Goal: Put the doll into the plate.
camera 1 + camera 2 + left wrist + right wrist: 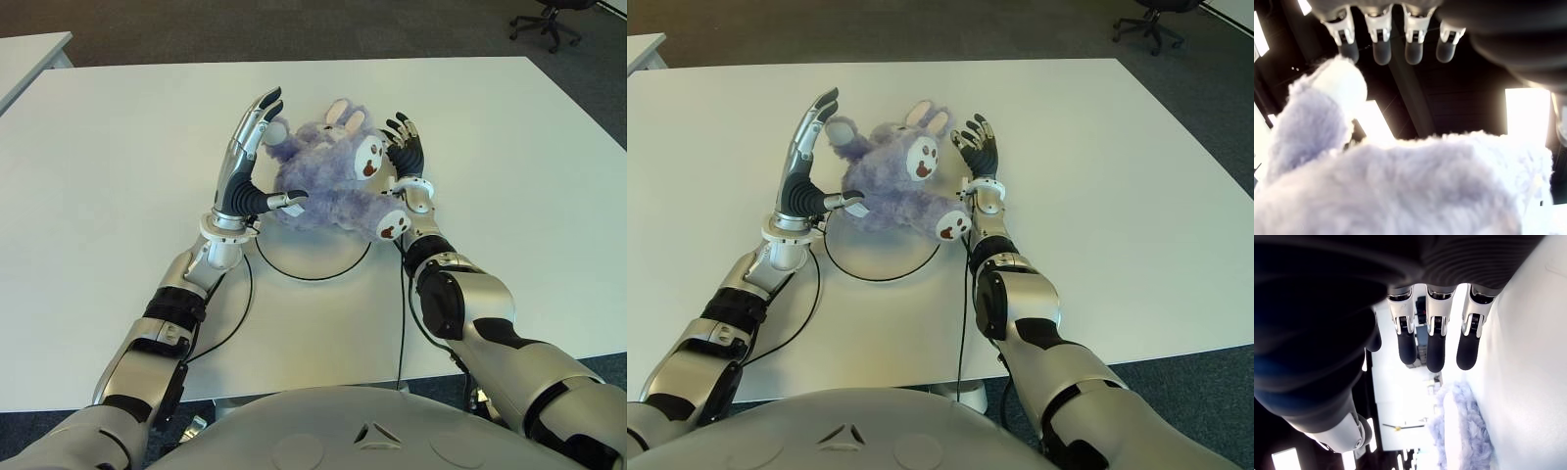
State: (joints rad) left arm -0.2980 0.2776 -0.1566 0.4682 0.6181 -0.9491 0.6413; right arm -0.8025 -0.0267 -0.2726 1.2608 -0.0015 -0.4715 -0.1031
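Observation:
A purple plush bunny doll (328,176) with white paws and a white face lies on its side across the far part of a white plate (313,257) with a thin dark rim. My left hand (247,157) stands upright against the doll's left side, fingers straight, thumb touching the fur. In the left wrist view the doll's fur (1400,186) fills the space below the straight fingertips (1382,53). My right hand (407,152) is held level at the doll's right side, fingers spread, with nothing in it. In the right wrist view a doll ear (1457,431) lies beyond the fingers.
The plate sits mid-table on a wide white table (118,176). Black cables (402,323) run from both wrists toward my body. Another white table (29,54) is at the far left and an office chair (549,20) on the dark carpet at the far right.

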